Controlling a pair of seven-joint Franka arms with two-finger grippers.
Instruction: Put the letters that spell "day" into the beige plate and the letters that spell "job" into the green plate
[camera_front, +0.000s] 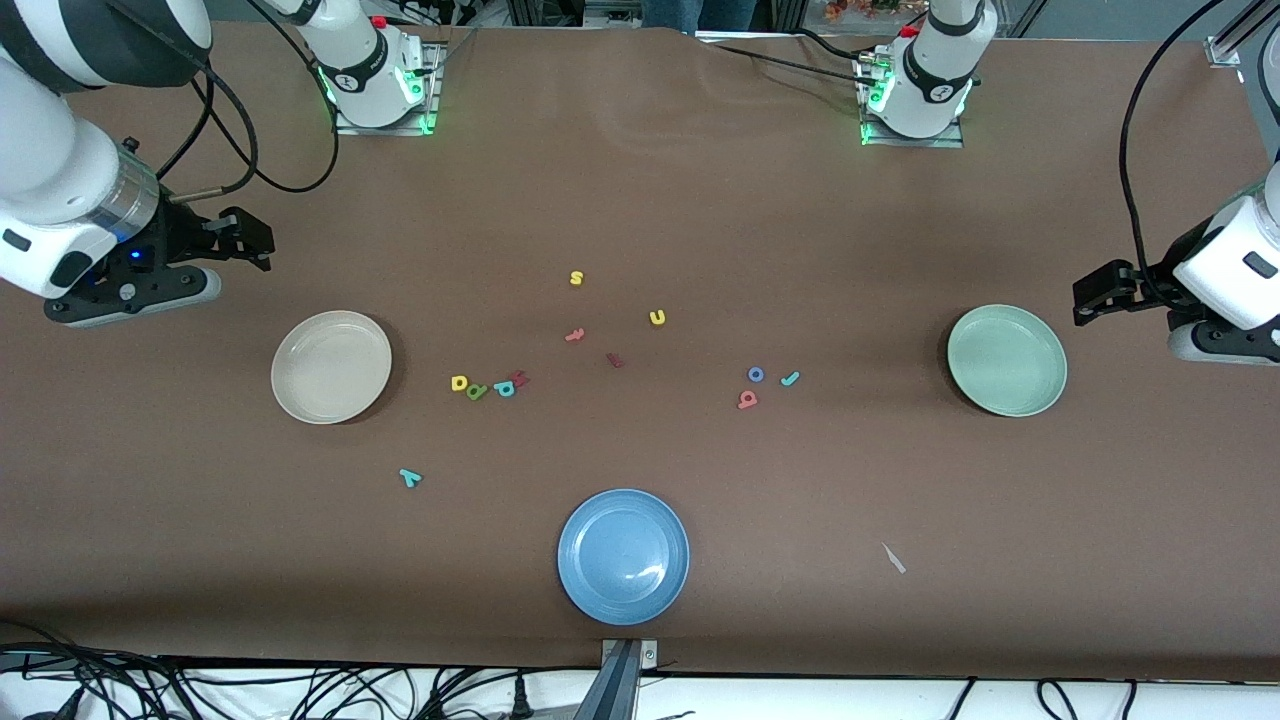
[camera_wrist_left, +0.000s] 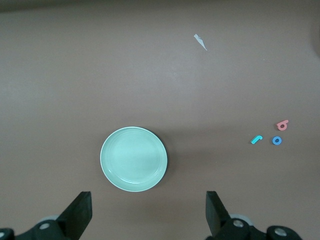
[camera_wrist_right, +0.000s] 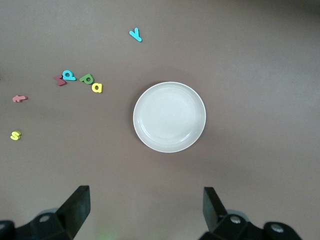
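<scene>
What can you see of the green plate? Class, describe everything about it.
The green plate is round, shallow and pale mint, smooth and slightly glossy with a raised rim. It sits upright and flat on the brown table, toward the left arm's end, with nothing in it. Nothing touches it; the left claw hangs open above it.

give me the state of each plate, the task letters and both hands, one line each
beige plate: empty
green plate: empty
blue plate: empty
d, a: on table, beside each other
y: on table, apart, nearer the camera
j, o, b: on table, clustered
left hand: open, empty, above the green plate
right hand: open, empty, above the beige plate
</scene>
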